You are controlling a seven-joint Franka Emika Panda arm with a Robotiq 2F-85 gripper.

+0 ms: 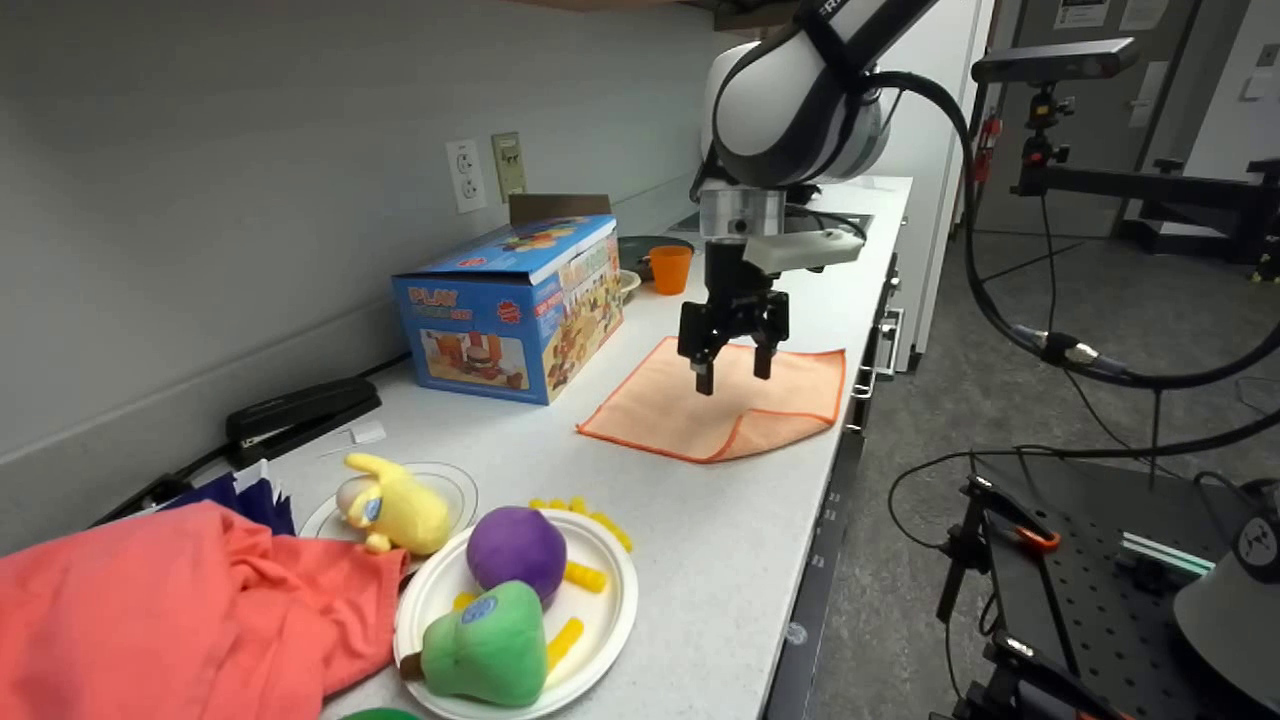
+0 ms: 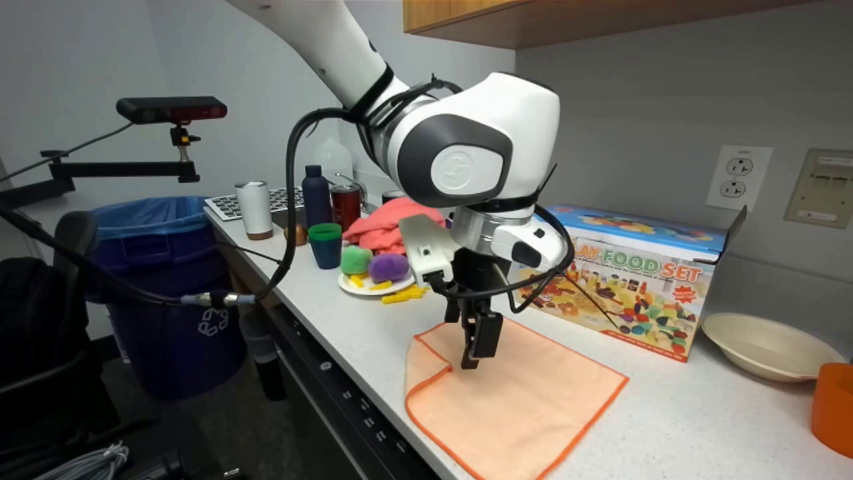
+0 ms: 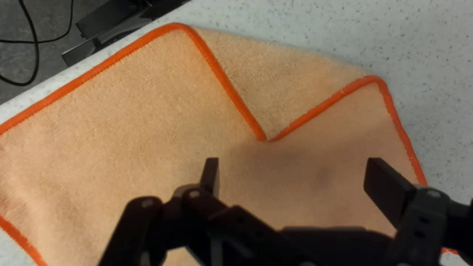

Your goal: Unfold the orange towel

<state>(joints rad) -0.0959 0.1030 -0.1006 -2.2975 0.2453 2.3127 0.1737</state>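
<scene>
Gripper [image 1: 734, 376] hangs over the orange towel [image 2: 520, 403], its jaws spread wide and nothing held between the fingers [image 3: 386, 188]; a slight clearance above the cloth is probable, though contact cannot be wholly excluded. The towel lies on the surface [image 1: 700, 540] just beside the blue toy box [image 1: 510, 315], on the side toward the surface's outer edge, and is largely flat. One corner on the side away from the box is turned over as a flap [image 3: 271, 79], its tip pointing back toward the box's side. Note the governing relation: the gripper stands between the box and the flap, the tip lying just beyond the finger span, and the line joining the fingers runs roughly along the crease. Judged from this arrangement, unfolding is nearly complete; the next move probably requires a shift away from the box to reach the tip.
</scene>
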